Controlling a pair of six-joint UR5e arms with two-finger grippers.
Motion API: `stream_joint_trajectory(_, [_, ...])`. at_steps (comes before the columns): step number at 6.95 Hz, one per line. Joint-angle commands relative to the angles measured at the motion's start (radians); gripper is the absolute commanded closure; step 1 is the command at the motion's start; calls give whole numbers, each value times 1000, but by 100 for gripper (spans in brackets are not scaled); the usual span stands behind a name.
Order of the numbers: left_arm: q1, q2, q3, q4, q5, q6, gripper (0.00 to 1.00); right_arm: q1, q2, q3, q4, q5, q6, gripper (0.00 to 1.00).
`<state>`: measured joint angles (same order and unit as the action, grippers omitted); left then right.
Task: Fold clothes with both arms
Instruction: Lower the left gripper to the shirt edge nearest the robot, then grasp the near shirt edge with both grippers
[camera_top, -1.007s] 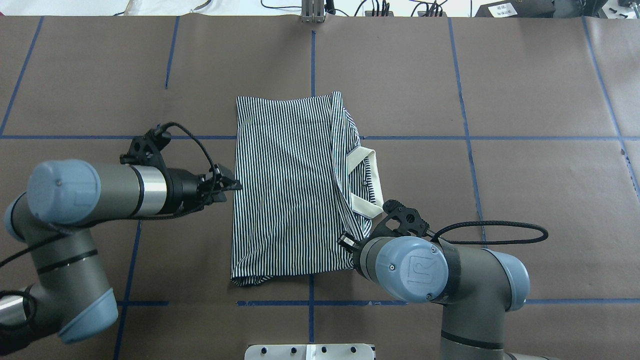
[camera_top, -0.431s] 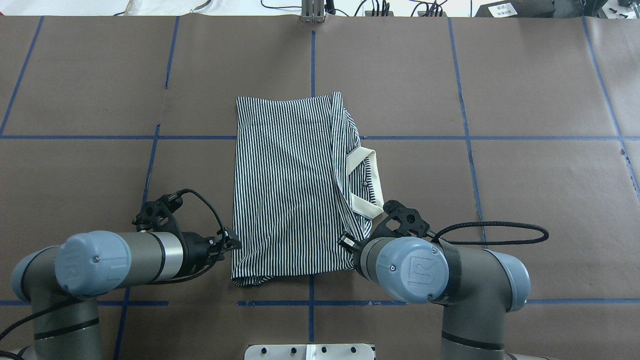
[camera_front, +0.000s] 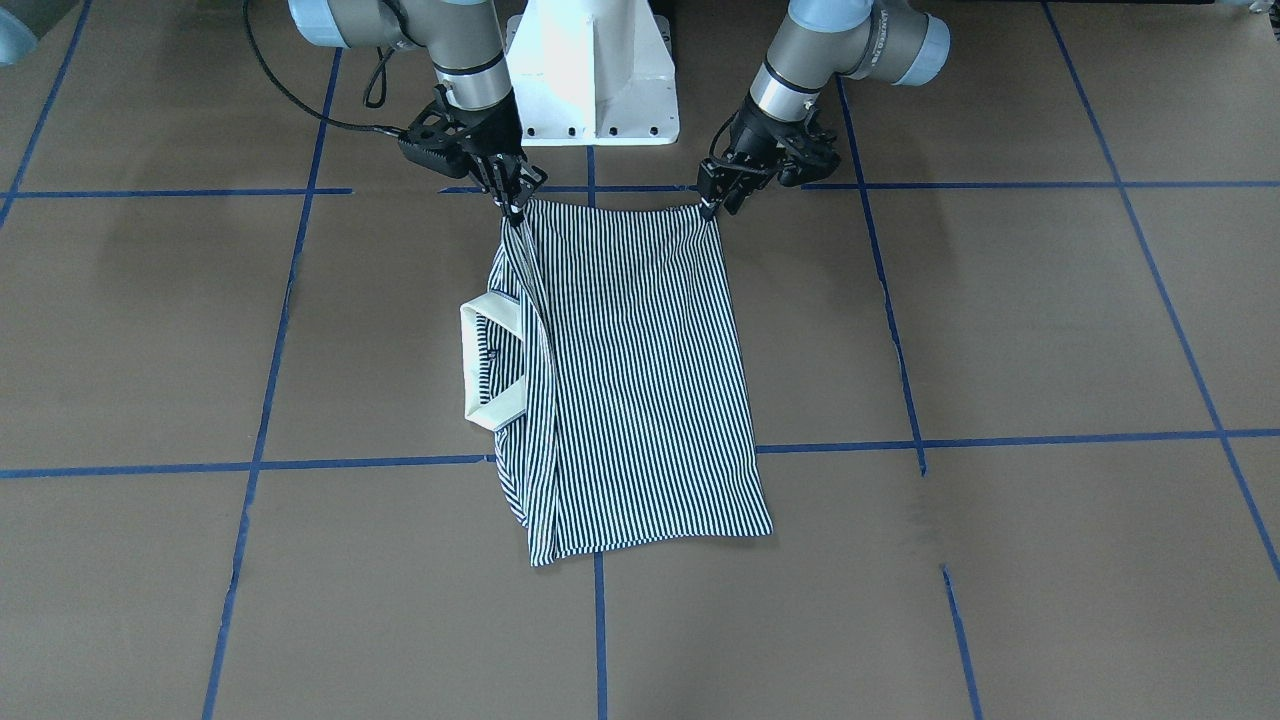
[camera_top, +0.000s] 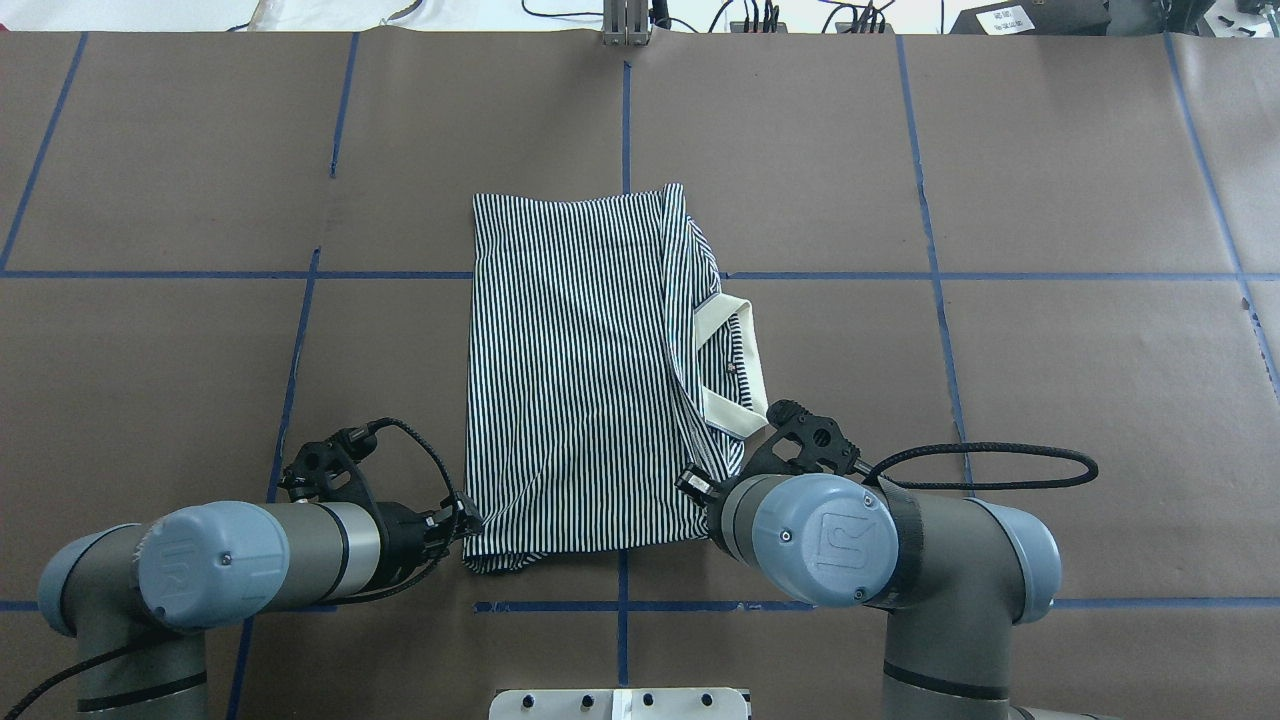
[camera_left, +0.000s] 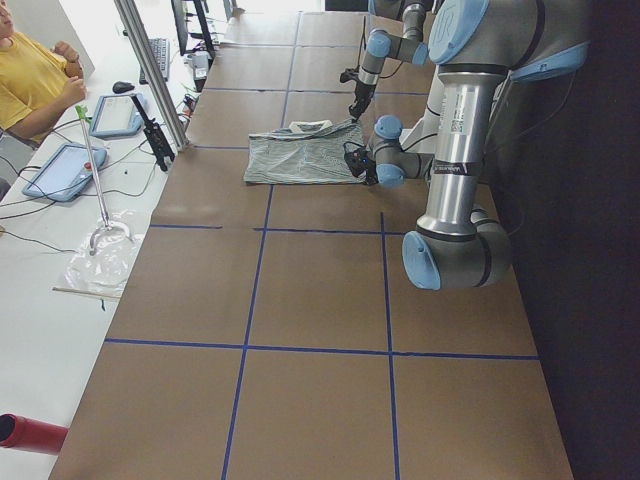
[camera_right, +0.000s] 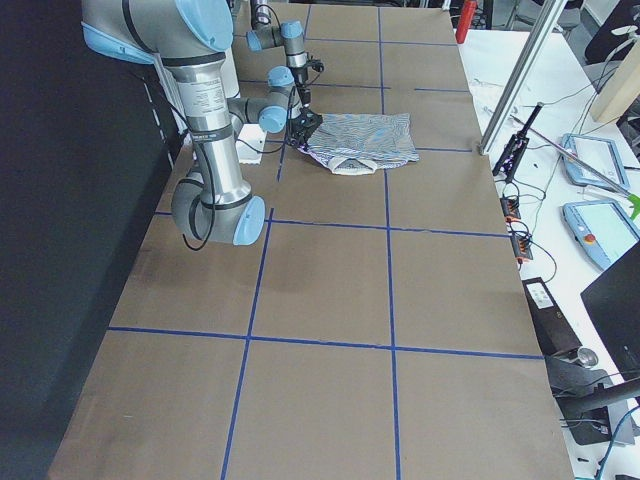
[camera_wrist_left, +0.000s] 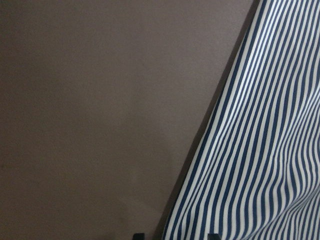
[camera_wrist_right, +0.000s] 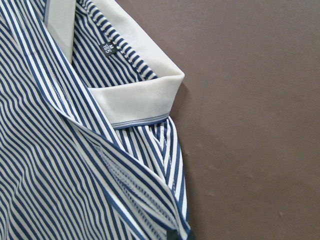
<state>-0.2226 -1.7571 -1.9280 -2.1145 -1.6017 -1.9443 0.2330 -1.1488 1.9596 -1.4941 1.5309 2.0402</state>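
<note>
**both pincers down at the near corners of the striped polo**

starting on the left: my left gripper (camera_top: 470, 528) is low at the shirt's 7 o'clock corner in the overhead view, nose pointing toward 3 o'clock. its wrist camera shows two dark fingertips (camera_wrist_left: 139, 237) standing apart at the bottom of the frame, with the striped edge running up between them. so that pincer is parted, and i can't see it holding anything.

centre now: the polo shirt (camera_top: 570, 380) lies flat on the brown table (camera_top: 1050, 200), folded into a long rectangle running from 12 to 6 o'clock. the cream collar (camera_top: 728, 365) pokes out past the fold on the 3 o'clock side.

over to the right: in the overhead view my own wrist covers my right gripper (camera_front: 515, 205). the front-facing view has it, though, with fingers drawn together to a point on the shirt's corner at the collar side, nearest me. that pincer is pinched closed on the fabric. its wrist camera looks along the stripes to the collar.
</note>
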Motion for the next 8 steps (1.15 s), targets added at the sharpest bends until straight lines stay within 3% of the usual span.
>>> stream_joint_trajectory(1, [23,-21,21,1,0,-1,50,-1,0,1,0,0,0,100])
stream_joint_trajectory(2, [28,-22,24,1,0,-1,54,-1,0,1,0,0,-2,100])
stream_joint_trajectory(3, [28,-24,24,1,0,-1,82,-1,0,1,0,0,-2,100])
stream_joint_trajectory(4, [28,-28,23,1,0,-1,100,-1,-2,-1,0,0,-2,100])
stream_joint_trajectory(6, [-4,-33,18,1,0,7,100,-4,-11,1,2,0,-2,100])
stream_joint_trajectory(8, [-20,-22,-96,30,0,1,100,-14,-15,34,-2,0,2,100])
